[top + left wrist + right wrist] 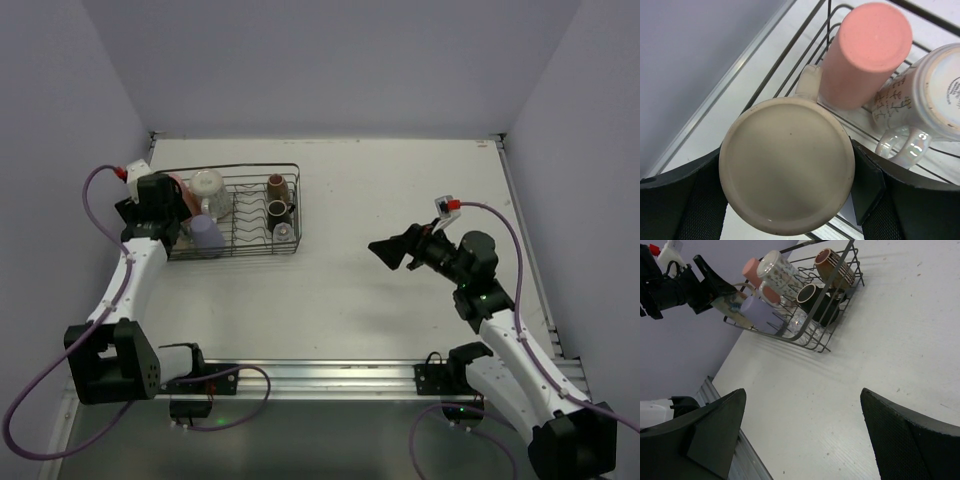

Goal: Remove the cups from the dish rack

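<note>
The dark wire dish rack (240, 250) stands at the table's far left. My left gripper (168, 212) is at its left end, shut on the upturned pale mug (787, 165), with a finger (867, 182) on each side of it. The mug's handle points toward the salmon-pink tumbler (865, 55) and the cream printed mug (932, 95) just beyond. The rack also holds the lavender tumbler (207, 232), brown cup (277, 185), black mug (279, 211) and clear glass (285, 233). My right gripper (385, 250) is open and empty above the table's middle right, well away from the rack (832, 327).
The table's left wall runs close beside the rack and my left arm. A metal rail (320, 375) lines the near edge. Bare white table (850, 390) lies under my right gripper.
</note>
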Robot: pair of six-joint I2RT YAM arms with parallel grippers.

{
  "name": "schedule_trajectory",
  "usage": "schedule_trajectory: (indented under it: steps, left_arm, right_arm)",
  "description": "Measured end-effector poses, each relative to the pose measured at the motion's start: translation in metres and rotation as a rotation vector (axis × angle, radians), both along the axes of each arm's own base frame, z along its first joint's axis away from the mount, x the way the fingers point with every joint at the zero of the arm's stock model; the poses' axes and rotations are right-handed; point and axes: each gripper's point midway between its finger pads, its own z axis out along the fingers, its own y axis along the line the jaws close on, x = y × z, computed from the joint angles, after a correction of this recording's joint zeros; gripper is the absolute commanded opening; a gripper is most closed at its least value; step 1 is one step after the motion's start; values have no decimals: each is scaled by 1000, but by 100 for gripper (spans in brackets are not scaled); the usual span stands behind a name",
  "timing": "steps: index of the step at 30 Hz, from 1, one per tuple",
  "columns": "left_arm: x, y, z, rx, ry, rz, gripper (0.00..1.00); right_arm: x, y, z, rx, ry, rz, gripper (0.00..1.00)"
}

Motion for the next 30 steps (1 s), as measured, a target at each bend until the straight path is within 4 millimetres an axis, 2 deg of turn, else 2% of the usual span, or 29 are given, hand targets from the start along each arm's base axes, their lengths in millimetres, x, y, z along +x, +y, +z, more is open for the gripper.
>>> schedule_trajectory:
  steps: [4,8,14,19,25,30]
  left_arm:
    - [-4,0,19,6,-52,0,9]
    - [-9,-1,25,7,-64,0,3]
    - [-15,-2,41,10,-100,-4,0]
    - [-9,-6,67,-1,-163,-28,0]
    - [-4,-14,100,-21,-251,-72,0]
    - [-4,-26,124,-57,-327,-125,0]
  right_arm:
    - [-2,4,3,16,9,17,99]
    - [-2,9,7,34,16,28,99]
    - [-7,24,13,51,24,77,99]
    - [-11,34,17,65,30,111,99]
    - [-7,43,23,91,54,125,99]
    - [-2,56,42,148,52,151,99]
